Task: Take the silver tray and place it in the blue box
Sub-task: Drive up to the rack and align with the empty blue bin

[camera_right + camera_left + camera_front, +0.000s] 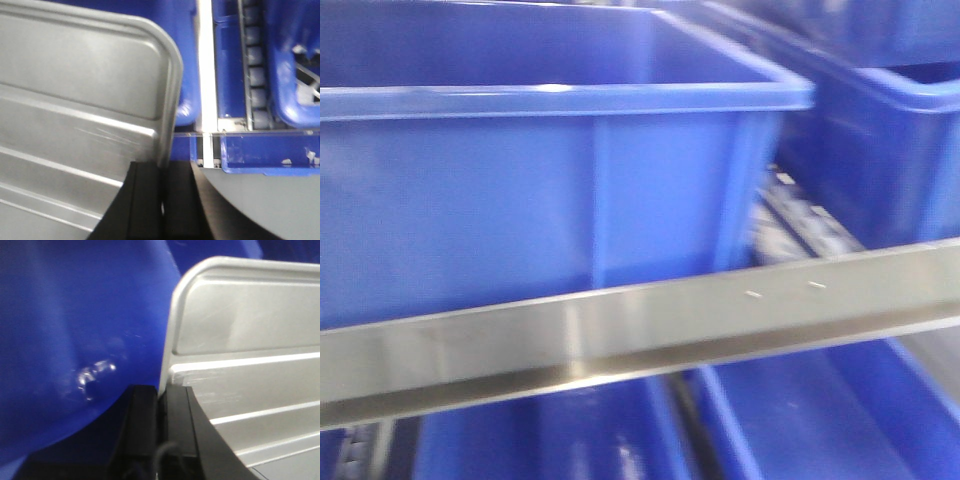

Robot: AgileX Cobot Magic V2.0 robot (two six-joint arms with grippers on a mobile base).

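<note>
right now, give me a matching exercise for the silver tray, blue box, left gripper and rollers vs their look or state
1 silver tray
2 blue box
3 left gripper
4 rollers

a grey, lined up in a row
b shut on a metal rim
c shiny, ridged floor
d deep, ribbed wall

Pairs: 1-c, 2-d, 3-b, 4-a

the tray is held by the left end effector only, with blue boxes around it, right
Not quite. The right end effector is also shut on the rim of the tray, as the right wrist view shows. The left end effector grips the rim too, so both hold it. The rest stands: blue boxes are around it.
</note>
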